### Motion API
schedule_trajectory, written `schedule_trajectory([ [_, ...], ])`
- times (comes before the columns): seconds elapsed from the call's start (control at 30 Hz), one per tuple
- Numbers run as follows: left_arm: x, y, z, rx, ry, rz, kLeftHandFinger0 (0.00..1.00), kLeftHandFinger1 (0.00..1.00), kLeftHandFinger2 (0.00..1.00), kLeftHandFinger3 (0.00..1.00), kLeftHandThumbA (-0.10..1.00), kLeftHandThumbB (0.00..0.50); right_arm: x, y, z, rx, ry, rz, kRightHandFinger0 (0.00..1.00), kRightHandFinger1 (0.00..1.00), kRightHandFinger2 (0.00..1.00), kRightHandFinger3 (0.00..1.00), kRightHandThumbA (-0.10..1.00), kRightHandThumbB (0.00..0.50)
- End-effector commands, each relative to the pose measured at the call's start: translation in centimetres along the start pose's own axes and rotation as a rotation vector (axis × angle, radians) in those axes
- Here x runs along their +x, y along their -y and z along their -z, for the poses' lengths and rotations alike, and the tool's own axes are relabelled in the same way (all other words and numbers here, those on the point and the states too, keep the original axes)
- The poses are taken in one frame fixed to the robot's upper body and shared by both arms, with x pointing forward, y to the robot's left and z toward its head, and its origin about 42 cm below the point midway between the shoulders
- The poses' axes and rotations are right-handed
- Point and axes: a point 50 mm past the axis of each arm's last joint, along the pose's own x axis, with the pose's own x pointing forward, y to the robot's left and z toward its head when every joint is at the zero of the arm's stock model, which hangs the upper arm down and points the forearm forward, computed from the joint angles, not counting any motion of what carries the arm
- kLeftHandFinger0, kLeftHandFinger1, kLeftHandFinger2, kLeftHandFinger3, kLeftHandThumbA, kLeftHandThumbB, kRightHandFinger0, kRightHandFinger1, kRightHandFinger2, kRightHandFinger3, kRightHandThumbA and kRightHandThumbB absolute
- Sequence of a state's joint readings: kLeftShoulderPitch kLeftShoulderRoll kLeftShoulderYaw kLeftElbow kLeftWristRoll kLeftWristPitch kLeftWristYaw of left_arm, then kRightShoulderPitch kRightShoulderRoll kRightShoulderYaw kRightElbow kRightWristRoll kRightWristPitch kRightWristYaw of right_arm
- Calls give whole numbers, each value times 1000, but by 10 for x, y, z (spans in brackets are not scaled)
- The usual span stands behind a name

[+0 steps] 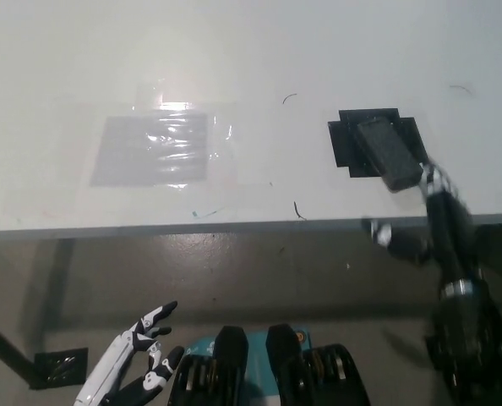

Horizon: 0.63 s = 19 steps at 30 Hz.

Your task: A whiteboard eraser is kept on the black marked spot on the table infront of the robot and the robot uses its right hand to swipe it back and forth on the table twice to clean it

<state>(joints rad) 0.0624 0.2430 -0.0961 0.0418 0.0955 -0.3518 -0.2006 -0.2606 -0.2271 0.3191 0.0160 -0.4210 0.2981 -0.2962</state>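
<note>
soft, even light from above; white table (pixel 251 51) bright and nearly washed out, floor below it dimmer and grey-brown. hard glare spot on the clear plastic sheet (pixel 154 150), wrinkles catching highlights. right hand (pixel 433 224) smeared by motion blur at the table's edge; whole picture slightly soft and grainy.

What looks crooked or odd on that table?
The eraser lies askew on the black spot, its near end poking past the mark. A shiny clear sheet sits taped and wrinkled on the table.

white left hand (pixel 124 368) with black joints; black right hand (pixel 433 224) with pale fingertip marks.
</note>
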Motion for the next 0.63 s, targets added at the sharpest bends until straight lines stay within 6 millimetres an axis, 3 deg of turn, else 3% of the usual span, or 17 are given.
schedule_trajectory([
  [0.0,-7,-3,3,-2,48,-5,897,1000,1000,1000,678,352,-246,106,-137,739,1068,292,1000,1000,1000,1000,1000,310],
  [0.03,-8,-2,3,-1,49,-6,894,1000,1000,1000,675,346,-251,101,-140,775,1052,280,1000,1000,1000,1000,1000,342],
  [0.07,-10,-2,3,4,53,-3,893,1000,1000,1000,674,342,-254,96,-143,849,1045,184,1000,1000,1000,1000,1000,322],
  [0.17,-8,-3,3,10,58,0,890,1000,1000,1000,675,339,-261,91,-136,848,956,142,1000,1000,1000,1000,1000,348],
  [0.23,-4,-6,3,7,58,-8,891,1000,1000,1000,673,340,-256,79,-120,799,843,167,1000,1000,1000,1000,898,287],
  [0.27,-4,-7,3,8,58,-12,890,1000,1000,1000,672,340,-250,70,-104,694,810,156,1000,1000,1000,1000,912,174],
  [0.3,-4,-8,3,7,59,-14,888,1000,1000,1000,670,340,-239,53,-78,550,768,156,1000,1000,1000,1000,1000,245],
  [0.33,-5,-7,4,6,58,-12,887,1000,1000,1000,668,339,-226,33,-47,408,726,163,1000,1000,1000,1000,1000,239],
  [0.37,-5,-7,4,6,57,-11,887,1000,1000,1000,667,340,-221,26,-35,356,711,164,1000,1000,1000,1000,1000,229],
  [0.47,-7,4,6,-25,58,1,903,1000,1000,1000,659,337,-199,-4,26,291,508,146,1000,1000,1000,1000,1000,296],
  [0.53,-9,10,5,-39,53,-5,916,1000,1000,1000,666,334,-193,-13,47,277,413,76,1000,1000,1000,1000,1000,302],
  [0.6,-9,10,5,-41,53,-8,926,1000,1000,1000,670,333,-192,-16,51,283,386,30,1000,1000,1000,1000,1000,322],
])
